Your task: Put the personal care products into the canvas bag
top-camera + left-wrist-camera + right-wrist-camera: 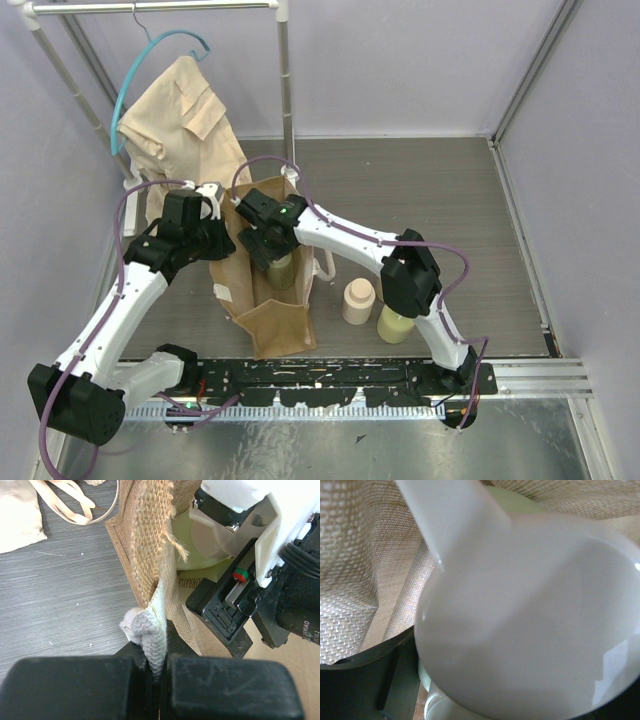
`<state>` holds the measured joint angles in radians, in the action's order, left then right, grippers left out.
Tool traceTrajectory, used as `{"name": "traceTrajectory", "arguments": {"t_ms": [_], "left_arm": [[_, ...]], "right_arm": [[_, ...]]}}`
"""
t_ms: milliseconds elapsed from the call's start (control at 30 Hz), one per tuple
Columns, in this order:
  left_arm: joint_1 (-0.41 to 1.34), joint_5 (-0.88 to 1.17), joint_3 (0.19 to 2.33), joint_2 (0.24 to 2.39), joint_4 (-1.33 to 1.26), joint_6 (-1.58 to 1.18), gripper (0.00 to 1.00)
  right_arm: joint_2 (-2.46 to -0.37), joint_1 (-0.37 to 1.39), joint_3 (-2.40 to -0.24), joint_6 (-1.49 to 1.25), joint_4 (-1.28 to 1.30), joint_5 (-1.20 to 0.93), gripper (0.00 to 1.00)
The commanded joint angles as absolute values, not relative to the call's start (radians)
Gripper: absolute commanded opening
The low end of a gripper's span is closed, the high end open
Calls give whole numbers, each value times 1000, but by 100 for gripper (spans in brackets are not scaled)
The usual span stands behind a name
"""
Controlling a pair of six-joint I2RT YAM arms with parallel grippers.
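The left arm reaches from the near left corner up to the far left rim of the canvas bag point(280, 325). The left gripper point(156, 667) has its black fingers pressed together on the whitish strap point(152, 640) sewn to that rim, holding the bag's edge. The right arm bends in from the near right, its wrist turned down over the bag's mouth. The right gripper point(272, 250) is clamped on an olive-green bottle point(280, 272), which sits in the opening with its body below the rim.

Three bottles can be counted. One is the held bottle. A beige-peach bottle point(358, 302) stands upright on the table point(420, 190) just right of the bag. A second olive-green bottle point(396, 325) stands near it, closer to the arm bases. There is one bag and one beige shirt point(185, 115), hanging at the far left.

The second olive-green bottle is partly covered by the right arm. The bag's inside is mostly hidden by the right gripper and the fabric walls. In the right wrist view the cream cap point(530, 620) fills nearly everything and is blurred.
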<state>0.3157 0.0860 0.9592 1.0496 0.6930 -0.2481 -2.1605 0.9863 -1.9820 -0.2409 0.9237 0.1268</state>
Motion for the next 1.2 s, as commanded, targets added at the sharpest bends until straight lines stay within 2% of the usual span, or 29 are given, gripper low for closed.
{"name": "traceTrajectory", "arguments": {"t_ms": [0, 67, 200, 233, 467, 567, 733, 967, 1167], "left_arm": [[312, 84, 947, 1051, 702, -249, 0], [312, 84, 944, 1052, 698, -249, 0], [312, 84, 941, 1058, 695, -249, 0], [311, 84, 941, 1060, 695, -249, 0], [311, 65, 944, 1058, 702, -246, 0], [311, 57, 946, 1054, 709, -242, 0], [311, 55, 952, 1053, 710, -241, 0], [312, 57, 957, 1055, 712, -241, 0], [312, 59, 955, 1053, 713, -238, 0]], "right_arm": [[-2042, 970, -1978, -204, 832, 203, 77], [-2003, 971, -1967, -200, 813, 208, 82], [-1899, 971, -1908, -188, 748, 198, 99], [-1877, 971, -1894, -188, 727, 198, 100], [-1774, 972, -1850, -175, 700, 309, 100], [-1640, 970, -1735, -183, 608, 396, 100], [-1370, 940, -1488, -195, 452, 421, 100], [-1295, 873, -1443, -252, 750, 631, 100], [-1156, 702, -1226, -314, 789, 501, 100]]}}
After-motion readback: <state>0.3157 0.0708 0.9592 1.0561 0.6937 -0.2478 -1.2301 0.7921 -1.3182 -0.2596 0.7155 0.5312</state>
